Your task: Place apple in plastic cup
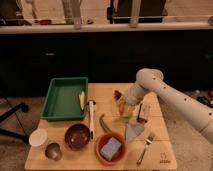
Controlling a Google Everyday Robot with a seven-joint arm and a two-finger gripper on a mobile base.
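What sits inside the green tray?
Inside the green tray, one yellow item lies by its right wall. The end effector hangs over the table's middle, covering the apple and plastic cup.

White arm [170, 97] enters from the right, elbow raised, forearm angled down-left; gripper [124, 103] low over the table's middle-right area, pointing downward.

Gripper [123, 105] over apple [121, 107], wooden table [165, 150].
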